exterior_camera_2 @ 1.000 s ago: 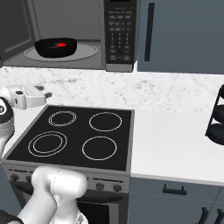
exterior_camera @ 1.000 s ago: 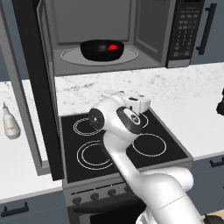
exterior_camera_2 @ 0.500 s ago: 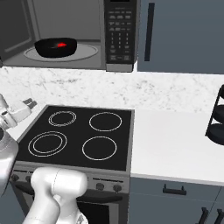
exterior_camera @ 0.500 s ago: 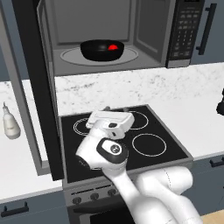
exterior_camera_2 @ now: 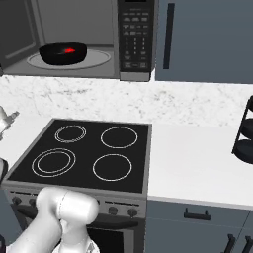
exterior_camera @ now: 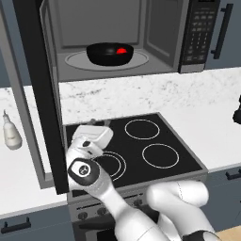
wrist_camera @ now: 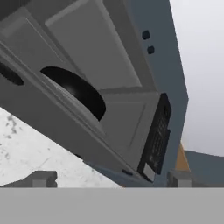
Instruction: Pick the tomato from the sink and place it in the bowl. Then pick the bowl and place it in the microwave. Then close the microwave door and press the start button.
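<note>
The microwave [exterior_camera: 141,28] stands open, and the black bowl [exterior_camera: 109,53] rests on its turntable with the red tomato [exterior_camera: 122,50] inside it. From the right base view the bowl [exterior_camera_2: 63,53] and tomato [exterior_camera_2: 69,50] show too. The microwave door [exterior_camera: 40,94] hangs open at the left, seen edge-on. My gripper [exterior_camera: 98,124] is low over the stove's left burners, close beside the door's lower edge, open and holding nothing. In the hand view its fingertips [wrist_camera: 41,178] stand wide apart, looking up at the bowl [wrist_camera: 76,89] and button panel [wrist_camera: 157,135]. The sink is out of view.
A black cooktop [exterior_camera: 141,146] lies below the microwave, set in a marbled white counter [exterior_camera_2: 197,163]. A white bottle [exterior_camera: 11,134] stands on the counter left of the door. A black tiered rack [exterior_camera_2: 244,133] sits at the far right. The button panel [exterior_camera_2: 136,37] faces forward.
The arm has swung left and down, from above the stove's middle to its front-left by the open door. The gripper stayed open; bowl and tomato have not moved.
</note>
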Robot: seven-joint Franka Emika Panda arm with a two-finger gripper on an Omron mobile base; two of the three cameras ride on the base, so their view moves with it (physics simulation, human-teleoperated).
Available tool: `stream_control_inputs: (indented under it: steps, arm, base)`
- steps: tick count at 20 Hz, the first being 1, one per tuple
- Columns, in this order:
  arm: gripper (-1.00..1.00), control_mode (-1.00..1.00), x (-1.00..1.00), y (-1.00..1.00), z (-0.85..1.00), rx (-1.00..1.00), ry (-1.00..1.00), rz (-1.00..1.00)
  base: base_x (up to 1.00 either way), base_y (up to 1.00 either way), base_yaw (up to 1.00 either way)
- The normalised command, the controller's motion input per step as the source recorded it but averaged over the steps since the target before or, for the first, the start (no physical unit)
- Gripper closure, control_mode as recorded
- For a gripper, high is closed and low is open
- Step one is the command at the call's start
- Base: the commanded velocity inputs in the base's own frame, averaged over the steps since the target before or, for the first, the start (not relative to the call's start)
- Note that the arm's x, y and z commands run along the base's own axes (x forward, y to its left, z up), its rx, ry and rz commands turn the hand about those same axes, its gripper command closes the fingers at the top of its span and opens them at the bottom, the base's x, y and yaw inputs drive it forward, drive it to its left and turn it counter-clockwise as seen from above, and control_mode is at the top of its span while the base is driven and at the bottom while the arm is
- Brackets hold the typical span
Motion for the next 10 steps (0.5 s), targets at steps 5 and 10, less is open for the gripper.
stream_control_inputs:
  steps: [5,10]
  arm:
    - [-1.00,-1.00,0.00,1.00,0.00,-0.21,0.00,-0.15]
    - [-1.00,-1.00,0.00,0.99,0.00,-0.23,0.00,-0.18]
  base:
    - [0.00,0.00,0.00]
    - [0.00,0.00,0.00]
